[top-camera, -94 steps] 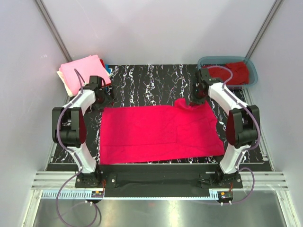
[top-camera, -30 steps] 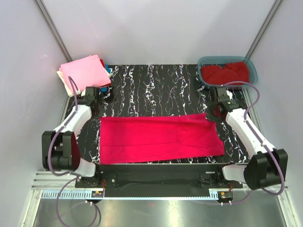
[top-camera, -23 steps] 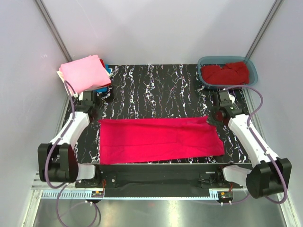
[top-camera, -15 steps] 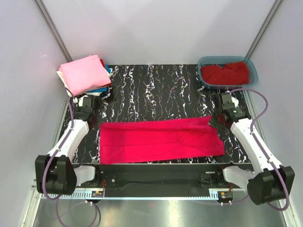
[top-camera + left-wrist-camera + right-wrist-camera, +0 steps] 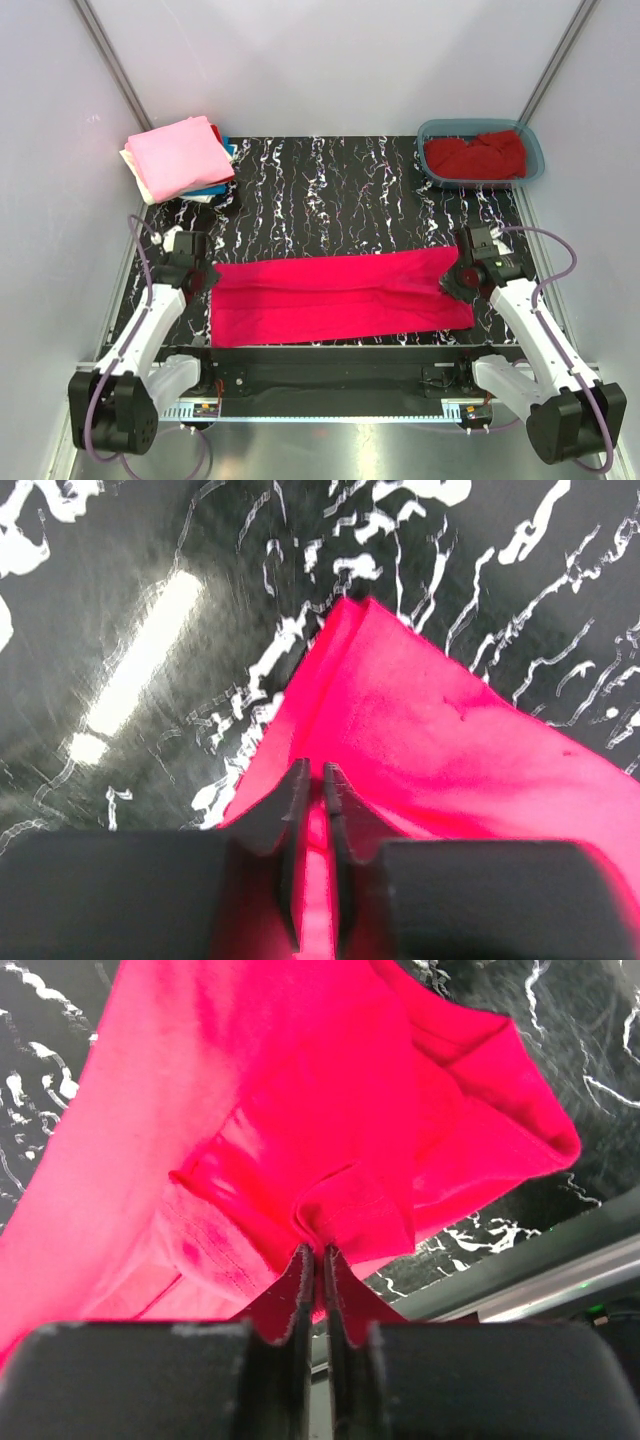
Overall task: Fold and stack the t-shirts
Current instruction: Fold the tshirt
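1. Fingers (image 5: 292, 815) of the left gripper (image 5: 312, 778) and right gripper (image 5: 313, 1256) are nearly closed, pinching the shirt (image 5: 340, 295).
2. It lies folded near the table's (image 5: 350, 190) front edge.
3. It looks soft, light and floppy, so hold its corners.

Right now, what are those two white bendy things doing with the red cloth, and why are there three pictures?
They are two robot arms, the left arm and the right arm, bolted to a black marbled table. The big picture looks down from above. The other two come from a small camera on each wrist. The left hand and the right hand each pinch one end of a bright red t-shirt, which lies folded into a long strip. At the back left sits a stack of folded shirts. At the back right, a teal tub holds a dark red shirt.
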